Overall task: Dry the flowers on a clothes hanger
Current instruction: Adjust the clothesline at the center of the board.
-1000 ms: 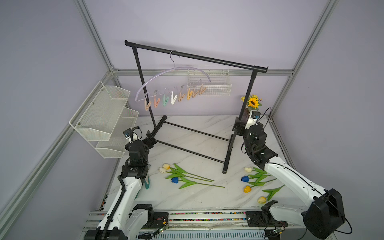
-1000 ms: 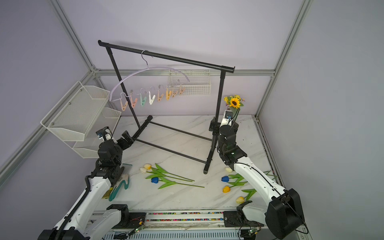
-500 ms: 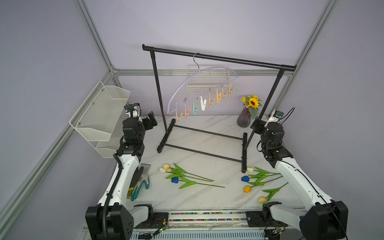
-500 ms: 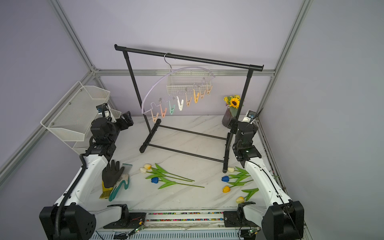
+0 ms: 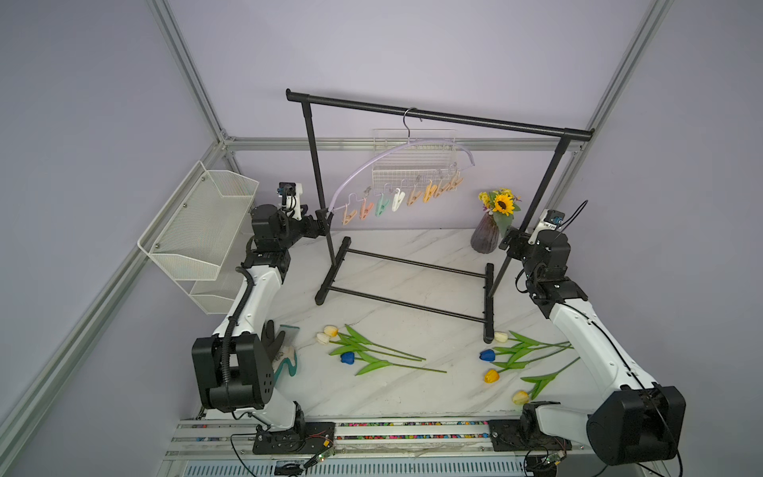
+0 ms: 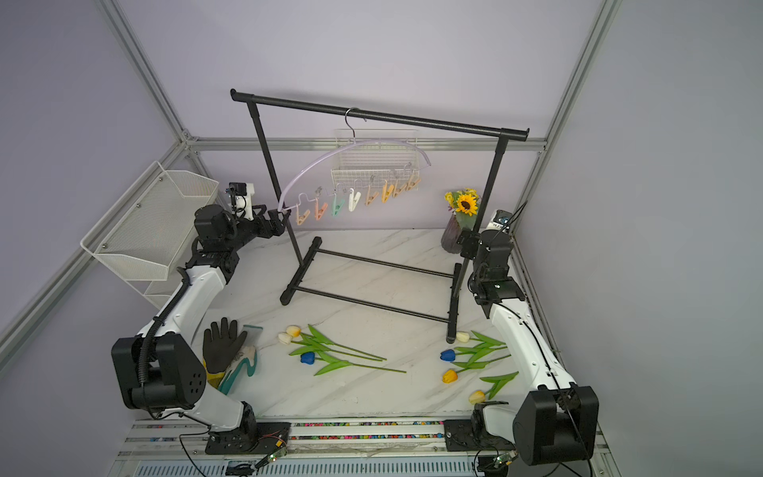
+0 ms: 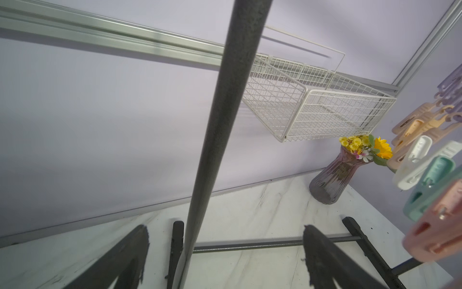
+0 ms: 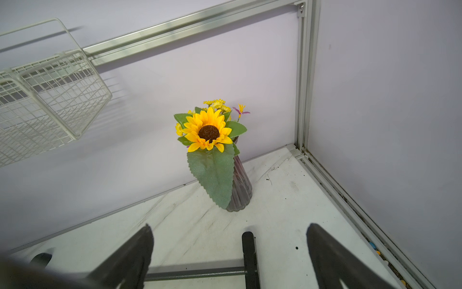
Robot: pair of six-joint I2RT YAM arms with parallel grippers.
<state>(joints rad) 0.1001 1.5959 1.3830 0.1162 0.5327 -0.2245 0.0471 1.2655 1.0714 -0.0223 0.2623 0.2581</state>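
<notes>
Plain lilac walls (image 5: 413, 49) in aluminium framing (image 5: 190, 74) (evenly lit), white marbled tabletop (image 5: 392, 396), wire basket (image 5: 198, 231) at one side.

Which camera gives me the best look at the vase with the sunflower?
The right wrist view: the vase sits central and close, sunflower facing the camera, though a leaf covers part of it. The left wrist view shows it smaller and off-centre. In both top views it is tiny, at the back by the rack.
</notes>
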